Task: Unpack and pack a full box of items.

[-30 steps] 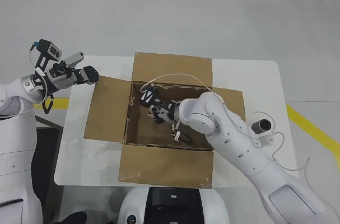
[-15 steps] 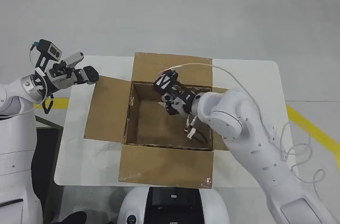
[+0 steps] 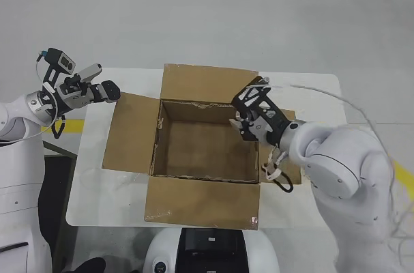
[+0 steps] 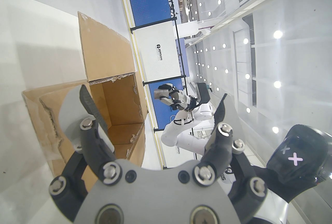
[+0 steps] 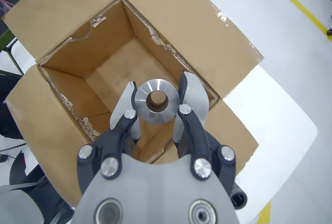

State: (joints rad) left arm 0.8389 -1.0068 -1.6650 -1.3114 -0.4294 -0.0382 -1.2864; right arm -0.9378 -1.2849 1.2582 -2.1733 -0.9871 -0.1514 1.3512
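My right fingers are closed part-way on one metal cylinder, one finger on each side of it. It is a short steel piece with a round hole through its middle, and I see it end-on. I hold it in the air above the right wall of the box, towards the far right corner. It touches neither the cardboard nor the brown floor below.

My left fingers are spread wide and hold nothing. They hang over the far left corner of the desk, just beside the far corner of the left flap. They point right, across the box.

There is one box. It stands open in the middle of the desk, with all four flaps folded out flat: far, near, left and right. Torn cardboard edges show along the top of its walls.

There is one black tube. It seems to lie on the desk just past the right flap, but my own wrist covers most of it, so I cannot be sure how it lies.
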